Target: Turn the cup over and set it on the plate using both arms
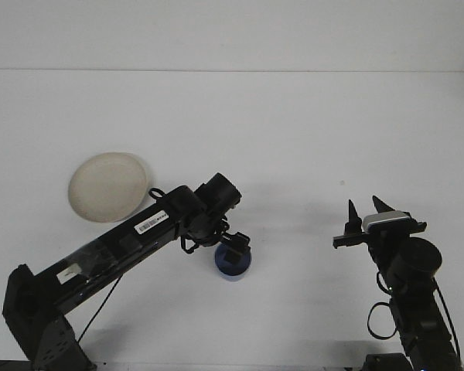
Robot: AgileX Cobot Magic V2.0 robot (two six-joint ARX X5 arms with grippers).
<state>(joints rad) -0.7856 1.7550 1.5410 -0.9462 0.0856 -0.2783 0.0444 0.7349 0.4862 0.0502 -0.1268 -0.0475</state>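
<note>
Blue cup sits on the white tabletop, a bit left of centre and near the front edge. Only its lower wall and part of the rim show; the rest is hidden, so I can't tell from this view whether it is mouth up or mouth down.

Left end effector is directly over the cup, covering the cup's top. Its fingers are lost in the dark mass against the cup, so I can't tell if it is spread or clamped, or whether it is actually touching the cup. Left arm runs diagonally from the lower left corner up to the cup, with white labels on its link.

Plate, cream coloured, lies flat on the tabletop to the upper left of the cup, well apart from it. Fully in view, nothing on it; the left arm passes just below and beside its right edge.

Right end effector is off to the right, well apart from the cup, pointing up and away from the camera. Two dark fingers stand visibly spread with a gap between them, nothing held. Right arm rises from the lower right corner.
</note>
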